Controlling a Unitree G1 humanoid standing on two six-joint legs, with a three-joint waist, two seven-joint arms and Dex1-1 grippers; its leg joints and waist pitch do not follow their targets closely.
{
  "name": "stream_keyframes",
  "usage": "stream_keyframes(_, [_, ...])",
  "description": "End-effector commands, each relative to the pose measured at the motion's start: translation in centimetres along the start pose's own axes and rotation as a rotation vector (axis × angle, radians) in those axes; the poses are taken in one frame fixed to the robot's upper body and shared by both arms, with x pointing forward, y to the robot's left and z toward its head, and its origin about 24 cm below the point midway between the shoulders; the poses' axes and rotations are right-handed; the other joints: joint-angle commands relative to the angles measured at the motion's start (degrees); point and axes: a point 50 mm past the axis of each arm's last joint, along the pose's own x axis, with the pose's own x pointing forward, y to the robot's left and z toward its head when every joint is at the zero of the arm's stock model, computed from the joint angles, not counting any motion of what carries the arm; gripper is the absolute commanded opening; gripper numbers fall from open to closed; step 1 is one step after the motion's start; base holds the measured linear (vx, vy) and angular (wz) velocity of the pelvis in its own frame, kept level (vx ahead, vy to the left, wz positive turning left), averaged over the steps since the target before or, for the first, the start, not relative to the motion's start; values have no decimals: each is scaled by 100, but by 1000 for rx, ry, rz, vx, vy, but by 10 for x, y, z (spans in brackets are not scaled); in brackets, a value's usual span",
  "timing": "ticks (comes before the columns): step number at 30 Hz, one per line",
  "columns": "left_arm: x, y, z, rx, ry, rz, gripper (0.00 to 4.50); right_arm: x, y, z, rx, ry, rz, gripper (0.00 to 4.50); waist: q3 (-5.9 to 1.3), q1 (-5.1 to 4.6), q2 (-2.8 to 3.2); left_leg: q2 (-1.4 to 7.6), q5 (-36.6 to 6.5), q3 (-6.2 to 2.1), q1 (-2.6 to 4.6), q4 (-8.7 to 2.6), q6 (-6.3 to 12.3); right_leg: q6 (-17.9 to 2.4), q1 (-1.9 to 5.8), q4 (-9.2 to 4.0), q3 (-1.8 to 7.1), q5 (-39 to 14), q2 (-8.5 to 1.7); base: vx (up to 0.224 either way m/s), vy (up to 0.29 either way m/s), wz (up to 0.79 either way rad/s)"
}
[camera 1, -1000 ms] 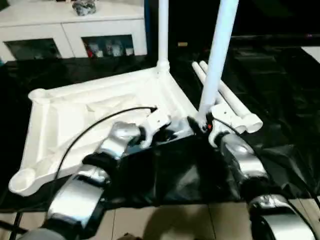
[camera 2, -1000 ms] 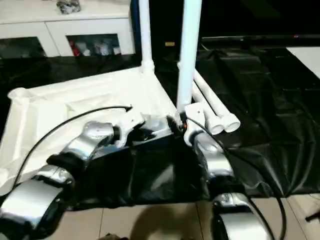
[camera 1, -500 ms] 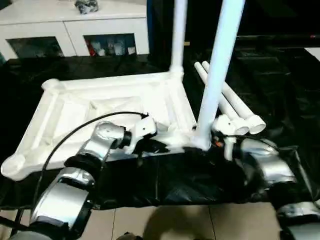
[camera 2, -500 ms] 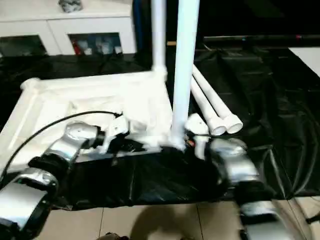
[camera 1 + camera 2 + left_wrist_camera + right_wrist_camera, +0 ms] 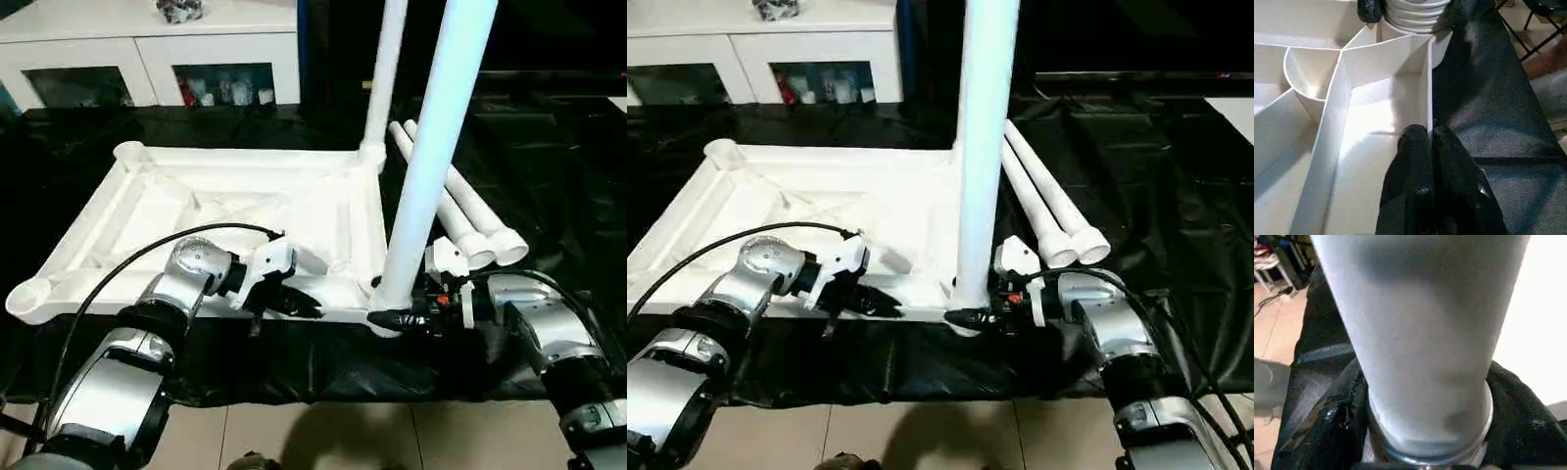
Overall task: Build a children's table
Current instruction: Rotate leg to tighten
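The white tabletop (image 5: 196, 196) lies ribbed side up on a black sheet. One leg (image 5: 385, 78) stands in its far right corner socket. A second leg (image 5: 436, 147) stands upright in the near right corner. My right gripper (image 5: 387, 318) is closed around that leg's ribbed base, with a black finger (image 5: 1327, 426) against each side of it. My left gripper (image 5: 1429, 139) is shut on the thin near rim wall of the tabletop, a short way left of that corner. Two loose legs (image 5: 460, 206) lie side by side on the sheet to the right.
A white cabinet (image 5: 147, 59) with glass doors stands at the back left. The black sheet (image 5: 549, 176) spreads far to the right, and tiled floor (image 5: 323, 441) shows at the near edge. A black cable (image 5: 127, 269) arcs over my left forearm.
The tabletop has shifted, and the standing legs with it. My right forearm has swung out to the right and its fingers have closed in around the near leg's base. The left gripper keeps its pinch on the rim.
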Motion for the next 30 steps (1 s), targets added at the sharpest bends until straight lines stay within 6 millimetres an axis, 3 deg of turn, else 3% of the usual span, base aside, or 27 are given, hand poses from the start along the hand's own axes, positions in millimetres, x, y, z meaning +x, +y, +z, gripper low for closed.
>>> stream_keyframes(1, [5,8,10,19,-24,81,0,12,3,-5,50,-40,-36,278,-375,-12,-92,372,-1314,-156,120,-416,425,-1457,256,-410,241,-1461,-401,0,0,0])
stream_keyframes(5, [18,20,19,-31,-32,252,0,30,-7,-9,84,-41,-263,276,-347,-62,-99,352,-1561,-177,161,-446,154,-1254,218,-480,245,-2097,-412,0,0,0])
stream_keyframes(6, [19,21,20,-34,-36,259,0,31,-8,-9,87,-41,-278,275,-352,-67,-105,342,-1575,-177,164,-441,147,-1215,223,-491,242,-2174,-408,0,0,0])
stream_keyframes(7, [30,27,29,-76,-69,340,0,44,-15,-10,131,-42,-441,275,-358,-84,-71,351,-1534,-177,166,-446,103,-1213,204,-486,259,-2094,-411,0,0,0])
stream_keyframes(8, [33,28,31,-87,-77,360,0,49,-17,-10,145,-43,-487,275,-357,-146,-76,335,-1597,-200,163,-464,8,-1228,199,-474,246,-2083,-396,0,0,0])
stream_keyframes(9, [36,29,33,-91,-80,371,0,53,-18,-10,153,-45,-520,275,-364,-171,-94,320,-1598,-205,150,-465,3,-1206,222,-480,236,-2081,-393,0,0,0])
stream_keyframes(11, [49,30,38,-117,-98,423,0,69,-21,-7,196,-49,-640,275,-372,-200,-30,312,-1555,-190,152,-440,91,-1258,215,-478,257,-1829,-398,0,0,0])
stream_keyframes(12, [49,30,38,-117,-98,423,0,69,-21,-7,196,-49,-640,275,-369,-225,-42,308,-1546,-183,138,-444,103,-1265,211,-482,260,-1775,-387,0,0,0])
stream_keyframes(13, [59,29,41,-125,-104,451,0,81,-22,-1,233,-82,-700,275,-386,-240,-63,289,-1508,-177,132,-429,147,-1268,229,-478,250,-1714,-386,0,0,0])
stream_keyframes(14, [62,28,41,-114,-97,446,0,85,-22,2,214,-89,-705,275,-385,-242,-26,290,-1476,-187,127,-431,170,-1263,240,-482,246,-1715,-399,0,0,0])
stream_keyframes(16, [65,26,40,-84,-75,429,0,90,-21,9,161,-114,-700,275,-392,-249,-17,293,-1469,-182,127,-426,230,-1245,240,-488,242,-1629,-390,0,0,0])
stream_keyframes(18, [64,24,38,-61,-59,411,0,91,-22,14,129,-141,-697,330,-394,-252,-32,300,-1463,-182,115,-430,307,-1247,251,-483,238,-1545,-385,0,0,0])
stream_keyframes(22, [55,23,35,-13,-45,369,0,82,-22,13,97,-153,-641,380,-383,-249,-37,301,-1507,-181,100,-433,373,-1260,269,-483,234,-1600,-387,0,0,0])
stream_keyframes(27, [42,21,28,27,-29,319,0,63,-24,7,44,-127,-583,408,-410,-248,-30,315,-1293,-164,83,-407,490,-1408,289,-418,221,-1117,-371,0,0,0])
stream_keyframes(30, [29,17,22,45,-32,236,0,40,-24,1,4,-96,-479,408,-415,-224,-16,316,-1178,-149,68,-382,612,-1481,302,-395,216,-946,-376,0,0,0])
